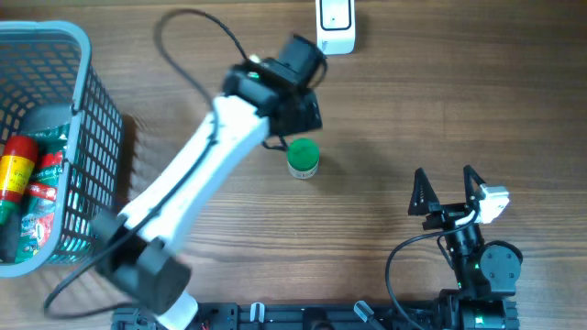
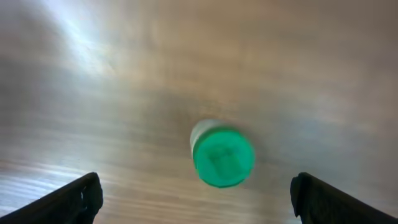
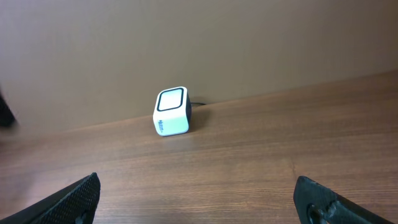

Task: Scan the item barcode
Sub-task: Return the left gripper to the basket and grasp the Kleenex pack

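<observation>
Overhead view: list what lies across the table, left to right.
Basket → bottle → scanner → right gripper

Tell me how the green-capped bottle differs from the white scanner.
The green-capped bottle is round with a green lid; the scanner is a white box with a dark-rimmed window. The bottle stands mid-table; the scanner sits at the far edge. Both rest on the wooden table, ungripped.
</observation>
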Robot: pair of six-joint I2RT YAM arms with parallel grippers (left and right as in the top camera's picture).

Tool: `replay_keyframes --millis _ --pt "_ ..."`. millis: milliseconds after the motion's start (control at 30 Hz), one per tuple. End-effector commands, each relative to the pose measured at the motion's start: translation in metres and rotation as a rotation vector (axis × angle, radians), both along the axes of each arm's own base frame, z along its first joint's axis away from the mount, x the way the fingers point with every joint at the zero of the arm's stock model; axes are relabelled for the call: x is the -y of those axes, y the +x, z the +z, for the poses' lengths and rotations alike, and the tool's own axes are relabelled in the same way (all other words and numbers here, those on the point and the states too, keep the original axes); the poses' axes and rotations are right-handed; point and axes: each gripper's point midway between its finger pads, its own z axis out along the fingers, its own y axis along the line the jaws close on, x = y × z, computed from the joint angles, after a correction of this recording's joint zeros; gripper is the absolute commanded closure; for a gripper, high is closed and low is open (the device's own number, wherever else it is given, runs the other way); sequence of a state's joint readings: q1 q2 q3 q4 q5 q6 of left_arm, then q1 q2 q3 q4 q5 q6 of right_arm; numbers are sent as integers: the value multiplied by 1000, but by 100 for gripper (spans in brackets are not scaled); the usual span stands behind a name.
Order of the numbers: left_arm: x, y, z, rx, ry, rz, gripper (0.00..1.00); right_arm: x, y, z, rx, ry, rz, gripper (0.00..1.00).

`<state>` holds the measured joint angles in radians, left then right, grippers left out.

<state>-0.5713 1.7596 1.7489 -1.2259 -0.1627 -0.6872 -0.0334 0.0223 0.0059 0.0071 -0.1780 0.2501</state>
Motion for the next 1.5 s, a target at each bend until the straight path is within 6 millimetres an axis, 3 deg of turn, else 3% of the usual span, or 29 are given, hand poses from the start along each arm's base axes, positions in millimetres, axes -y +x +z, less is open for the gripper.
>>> replay_keyframes --millis 0,100,200,300,433,467,533,733,800,967,1467 --pt "-45 7 91 251 -16 76 0 0 0 0 0 13 -6 0" --pt "-77 -1 144 392 -40 114 0 0 0 0 0 13 -6 0" --pt "-126 -13 189 533 -16 244 0 0 0 0 0 13 -6 0" --pt "-177 -25 217 624 62 337 0 0 0 0 0 13 -6 0" --pt "-239 -35 222 636 114 531 0 0 0 0 0 13 -6 0" --pt "-262 -40 220 628 114 632 0 0 0 0 0 13 -6 0" --pt "-289 -48 212 600 97 749 0 0 0 0 0 13 -6 0" --pt "-337 -69 175 441 27 951 0 0 0 0 0 13 -6 1" --pt "-351 -78 152 346 7 1061 0 0 0 0 0 13 -6 0" --pt "-367 -77 123 223 18 1125 0 0 0 0 0 13 -6 0" --pt "-378 -67 63 76 31 1156 0 0 0 0 0 13 -6 0"
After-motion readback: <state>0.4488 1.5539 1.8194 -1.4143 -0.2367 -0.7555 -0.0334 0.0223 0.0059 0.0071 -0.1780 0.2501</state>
